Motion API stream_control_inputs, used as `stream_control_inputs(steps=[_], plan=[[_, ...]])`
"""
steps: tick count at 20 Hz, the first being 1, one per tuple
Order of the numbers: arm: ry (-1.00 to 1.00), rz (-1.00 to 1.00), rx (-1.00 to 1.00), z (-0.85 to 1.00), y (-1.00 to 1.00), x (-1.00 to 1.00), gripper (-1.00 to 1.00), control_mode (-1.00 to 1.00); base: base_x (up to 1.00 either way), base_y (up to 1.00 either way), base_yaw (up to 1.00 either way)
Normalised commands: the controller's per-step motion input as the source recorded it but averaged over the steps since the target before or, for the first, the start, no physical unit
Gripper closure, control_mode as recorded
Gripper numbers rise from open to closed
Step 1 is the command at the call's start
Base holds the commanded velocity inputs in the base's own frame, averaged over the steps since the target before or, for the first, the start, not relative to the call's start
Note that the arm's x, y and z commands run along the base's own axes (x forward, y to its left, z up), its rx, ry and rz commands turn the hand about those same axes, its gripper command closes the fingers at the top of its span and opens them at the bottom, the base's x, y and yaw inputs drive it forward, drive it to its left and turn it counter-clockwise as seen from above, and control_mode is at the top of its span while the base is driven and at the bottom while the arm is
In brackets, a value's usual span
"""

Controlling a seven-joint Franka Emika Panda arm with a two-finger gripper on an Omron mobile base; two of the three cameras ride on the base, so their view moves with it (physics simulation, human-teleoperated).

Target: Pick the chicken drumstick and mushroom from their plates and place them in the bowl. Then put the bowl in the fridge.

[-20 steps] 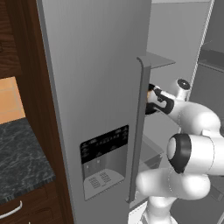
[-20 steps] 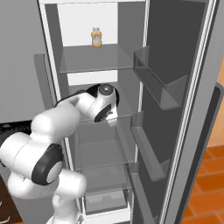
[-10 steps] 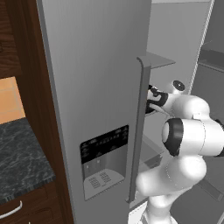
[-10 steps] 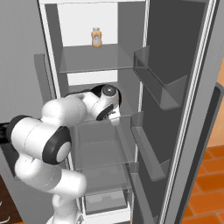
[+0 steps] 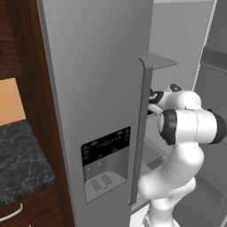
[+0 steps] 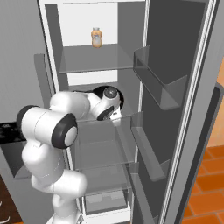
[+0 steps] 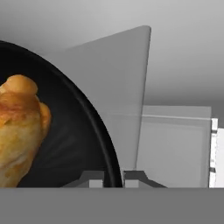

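Note:
The black bowl (image 7: 70,144) takes up the left of the hand view, and the golden-brown chicken drumstick (image 7: 19,127) lies inside it. My gripper (image 7: 113,178) is shut on the bowl's rim, one fingertip on each side of it. In the right base view my hand (image 6: 109,103) reaches into the open fridge (image 6: 183,87) at the middle shelf, with the bowl's dark edge (image 6: 121,99) just behind it. Whether the bowl rests on the shelf I cannot tell. The mushroom is hidden. The plates are out of view.
The fridge's left door (image 5: 97,88), with its dispenser panel (image 5: 106,146) and long handle (image 5: 139,133), stands shut close beside my arm. A small jar (image 6: 96,37) sits on the top glass shelf (image 6: 96,61). Door bins (image 6: 159,87) line the open right door.
My arm's elbow has folded in closer to the fridge. The hand with the bowl has barely shifted at the middle shelf. The grip is unchanged.

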Motion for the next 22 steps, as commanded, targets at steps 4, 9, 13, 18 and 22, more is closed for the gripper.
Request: stream_control_inputs(steps=[4, 9, 13, 18, 22], plan=[[0.0, 0.0, -0.02, -0.31, 0.0, 0.38, 1.0, -1.0, 0.0, 0.0, 0.0], [-0.09, 0.0, -0.04, 0.02, 0.02, 0.1, -1.0, -1.0, 0.0, 0.0, 0.0], [-0.2, 0.0, -0.02, 0.14, 0.08, -0.17, -1.0, -1.0, 0.0, 0.0, 0.0], [-0.25, 0.0, 0.0, 0.15, -0.17, -0.96, -1.0, -1.0, 0.0, 0.0, 0.0], [-0.22, 0.01, -0.02, 0.67, 0.0, -1.0, -1.0, -1.0, 0.0, 0.0, 0.0]])
